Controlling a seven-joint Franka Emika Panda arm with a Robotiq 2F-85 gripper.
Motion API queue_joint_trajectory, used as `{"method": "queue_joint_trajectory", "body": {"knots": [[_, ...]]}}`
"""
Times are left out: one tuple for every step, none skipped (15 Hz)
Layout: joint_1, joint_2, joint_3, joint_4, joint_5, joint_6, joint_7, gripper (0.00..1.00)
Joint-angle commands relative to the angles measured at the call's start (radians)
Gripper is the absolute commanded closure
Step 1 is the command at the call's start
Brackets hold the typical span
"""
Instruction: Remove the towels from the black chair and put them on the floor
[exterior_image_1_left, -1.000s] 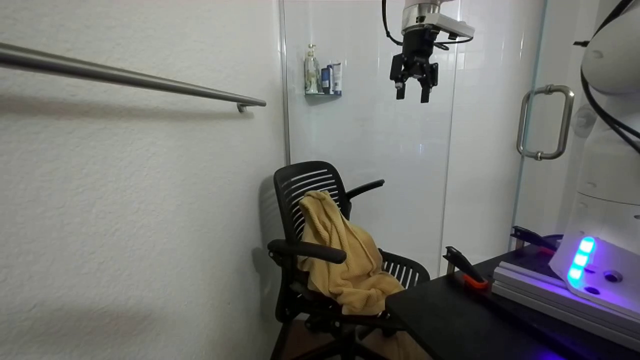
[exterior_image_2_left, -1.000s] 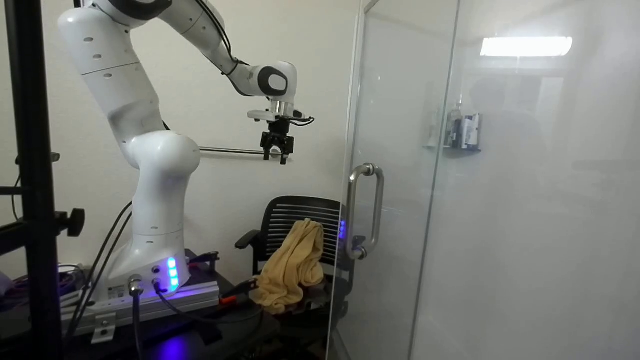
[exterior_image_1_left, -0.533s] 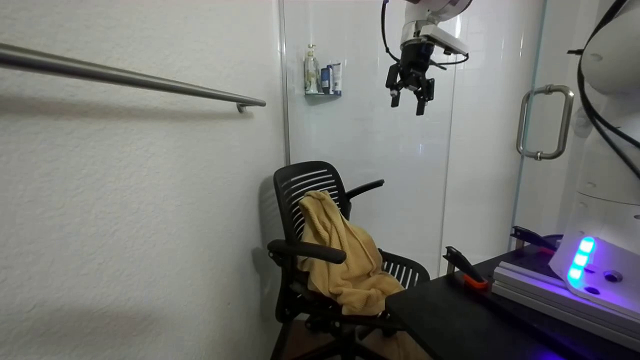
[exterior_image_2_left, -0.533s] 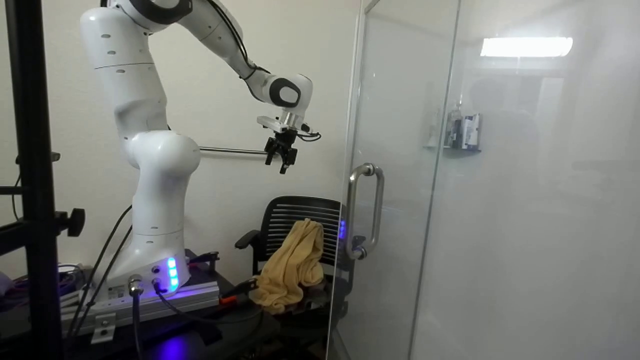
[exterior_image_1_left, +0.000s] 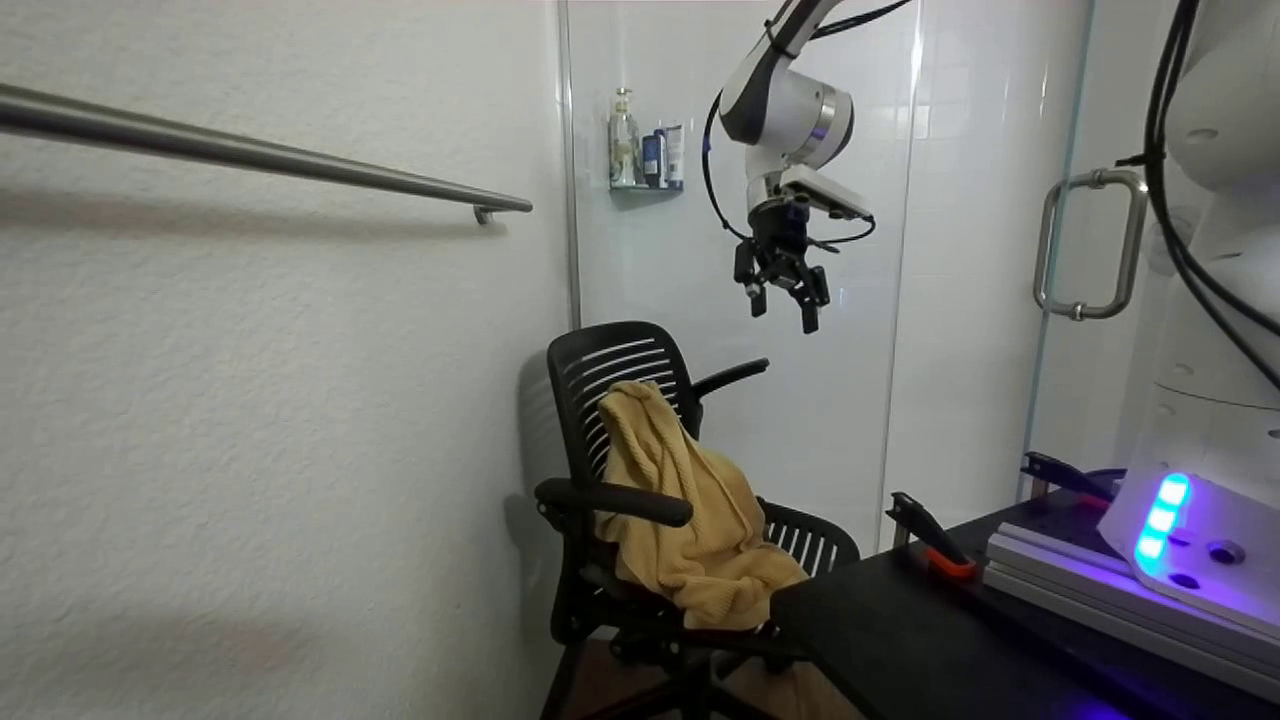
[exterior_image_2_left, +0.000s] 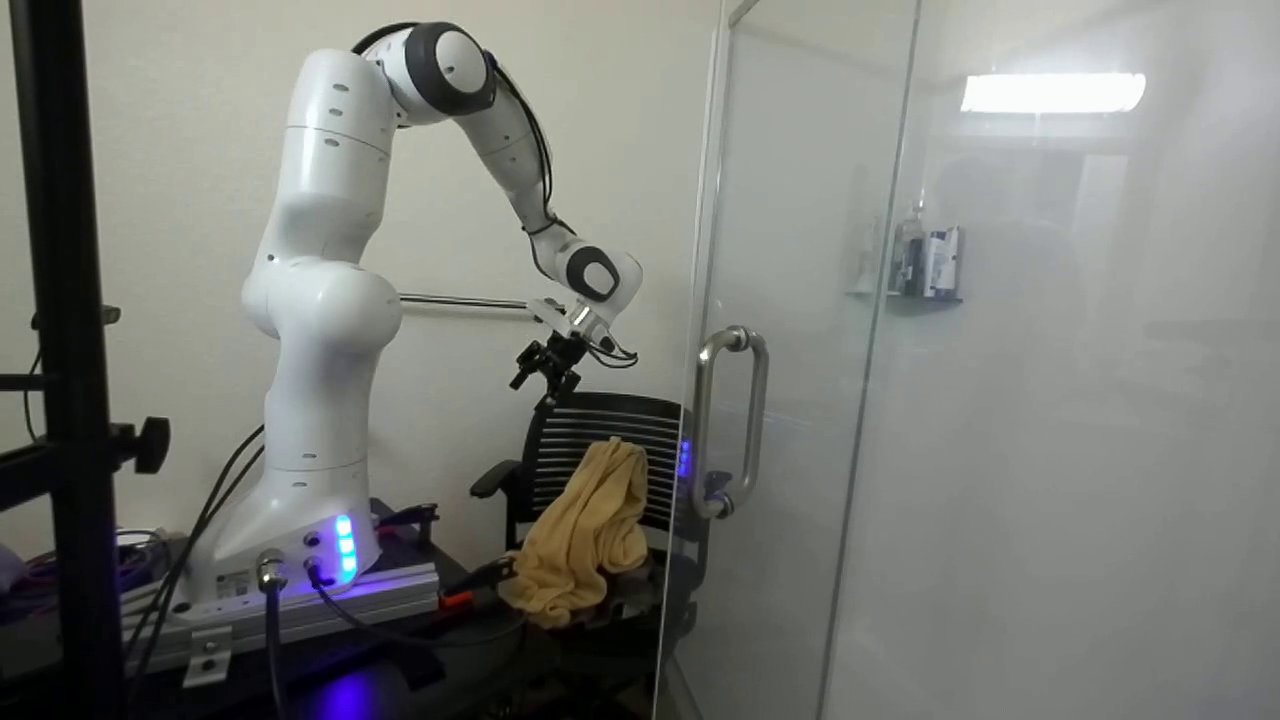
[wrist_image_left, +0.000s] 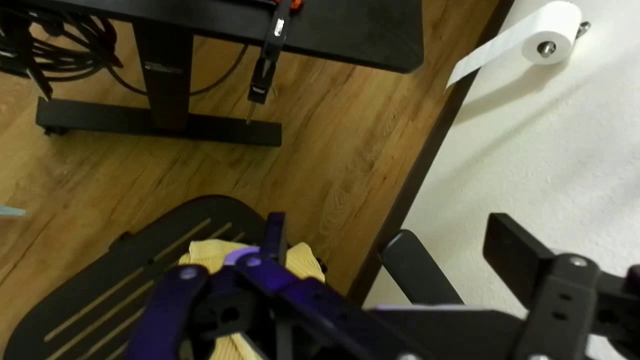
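The tan towel (exterior_image_1_left: 690, 510) lies below my jaws, slumped from the backrest down over the seat of the black chair (exterior_image_1_left: 620, 500). I see soft, ribbed cloth bunched in long, loose folds. Under its lower edge, in an exterior view, shows a greyish patch (exterior_image_2_left: 632, 598), too dim for me to tell whether it is the 2nd towel. The chair's slatted back and seat, both round-cornered, sit lower than the jaws.

My gripper (exterior_image_1_left: 784, 314) hangs tilted, higher than the chair and apart from the towel, with the jaws spread and released. In the wrist view its 2 blunt, blocky fingers (wrist_image_left: 515, 255) stand wide of each other; 1 covers part of the towel.

Also below the jaws, near the seat, is the flat black table (exterior_image_1_left: 880, 620), with a black-and-orange clamp (exterior_image_1_left: 930, 535) at its edge. Lower again lies the wood-grain floor (wrist_image_left: 345, 185). In the wrist view a white paper roll (wrist_image_left: 555, 30) trails a loose strip.

Behind the jaws, in an exterior view, a small shelf (exterior_image_1_left: 640, 188) carries bottles (exterior_image_1_left: 624, 150) against a glossy white panel (exterior_image_1_left: 740, 420). Off to the jaws' side, a smooth, round metal bar (exterior_image_1_left: 280, 160) runs along a pebbly white wall (exterior_image_1_left: 300, 420). In both exterior views I find a rounded metal handle (exterior_image_2_left: 704, 420), well apart from the jaws.
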Motion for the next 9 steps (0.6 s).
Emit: {"method": "queue_joint_trajectory", "body": {"knots": [[-0.007, 0.106, 0.048, 0.007, -0.060, 0.093, 0.017, 0.00], [-0.003, 0.128, 0.056, -0.007, -0.076, 0.179, 0.024, 0.00], [0.003, 0.142, 0.061, -0.020, -0.103, 0.271, 0.046, 0.00], [0.008, 0.158, 0.065, -0.029, -0.137, 0.355, 0.070, 0.00], [0.013, 0.171, 0.070, -0.036, -0.168, 0.431, 0.097, 0.00], [0.020, 0.183, 0.070, -0.044, -0.200, 0.509, 0.133, 0.00], [0.025, 0.192, 0.067, -0.052, -0.226, 0.583, 0.168, 0.00], [0.030, 0.201, 0.064, -0.062, -0.243, 0.657, 0.213, 0.00], [0.002, 0.200, 0.086, -0.031, -0.218, 0.552, 0.164, 0.00]]}}
